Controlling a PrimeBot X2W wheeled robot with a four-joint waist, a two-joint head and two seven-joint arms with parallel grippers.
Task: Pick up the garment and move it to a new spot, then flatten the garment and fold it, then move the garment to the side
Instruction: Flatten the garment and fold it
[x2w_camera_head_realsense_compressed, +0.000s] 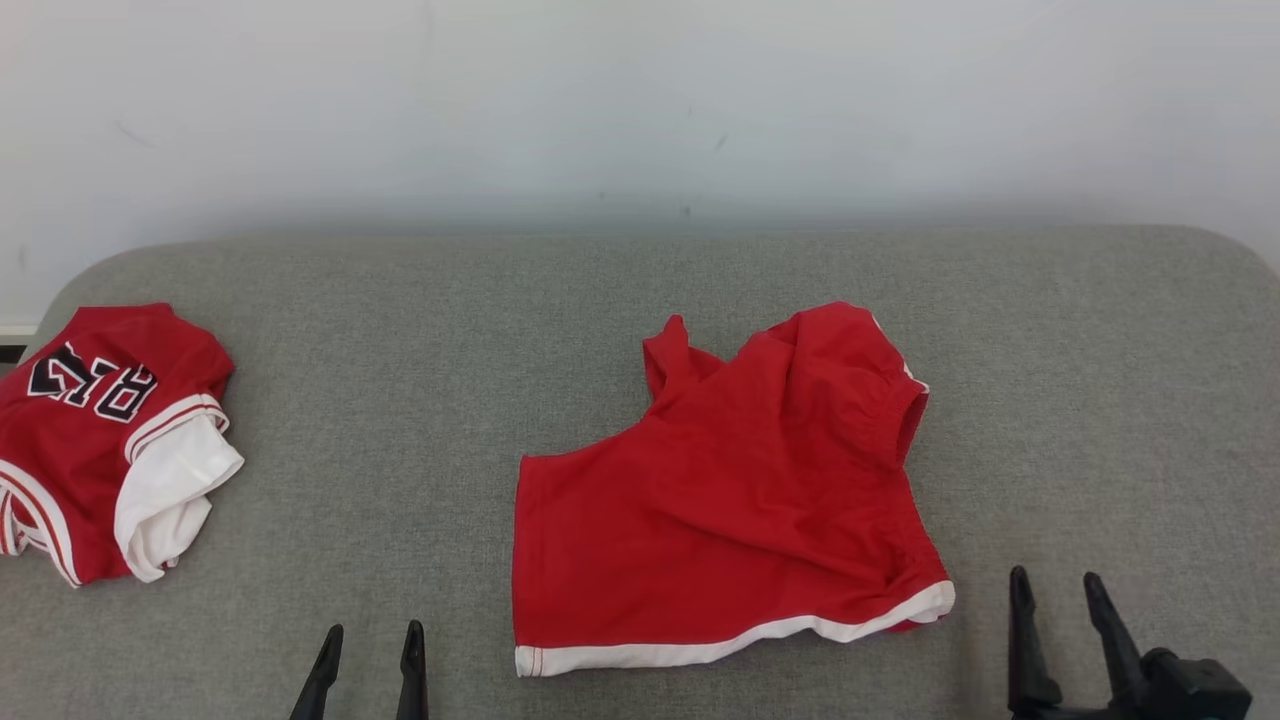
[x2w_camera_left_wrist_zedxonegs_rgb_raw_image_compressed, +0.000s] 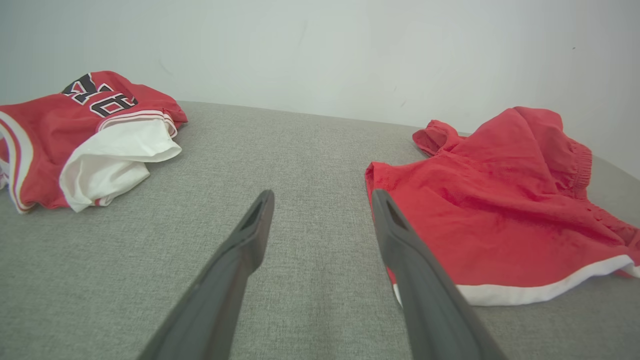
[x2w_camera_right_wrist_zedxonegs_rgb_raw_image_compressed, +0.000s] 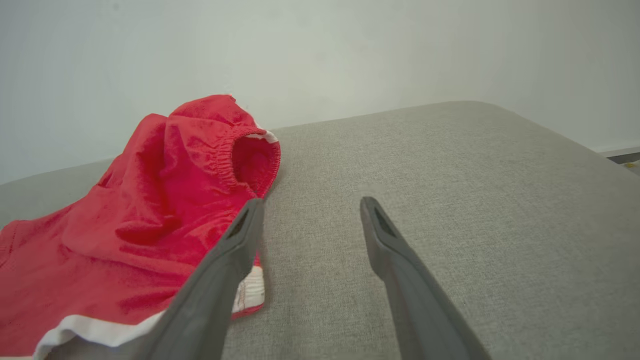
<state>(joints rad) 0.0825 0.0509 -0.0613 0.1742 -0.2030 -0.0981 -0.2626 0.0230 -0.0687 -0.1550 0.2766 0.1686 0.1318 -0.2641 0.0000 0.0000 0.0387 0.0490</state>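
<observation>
The garment (x2w_camera_head_realsense_compressed: 730, 500) is a pair of red shorts with a white hem band. It lies rumpled in the middle of the grey cushion, waistband turned up at the far right. It shows at the right of the left wrist view (x2w_camera_left_wrist_zedxonegs_rgb_raw_image_compressed: 500, 205) and at the left of the right wrist view (x2w_camera_right_wrist_zedxonegs_rgb_raw_image_compressed: 150, 220). My left gripper (x2w_camera_head_realsense_compressed: 372, 640) stands open near the front edge, just left of the shorts' near left corner, nothing between its fingers (x2w_camera_left_wrist_zedxonegs_rgb_raw_image_compressed: 322, 200). Open too, my right gripper (x2w_camera_head_realsense_compressed: 1055, 585) is just right of the shorts' near right corner (x2w_camera_right_wrist_zedxonegs_rgb_raw_image_compressed: 307, 207).
A second red garment (x2w_camera_head_realsense_compressed: 100, 440) with black lettering and white sleeves lies bunched at the cushion's far left (x2w_camera_left_wrist_zedxonegs_rgb_raw_image_compressed: 85, 135). The grey cushion (x2w_camera_head_realsense_compressed: 1100, 400) ends at a pale wall (x2w_camera_head_realsense_compressed: 640, 110) behind. Bare fabric lies right of the shorts and between the two garments.
</observation>
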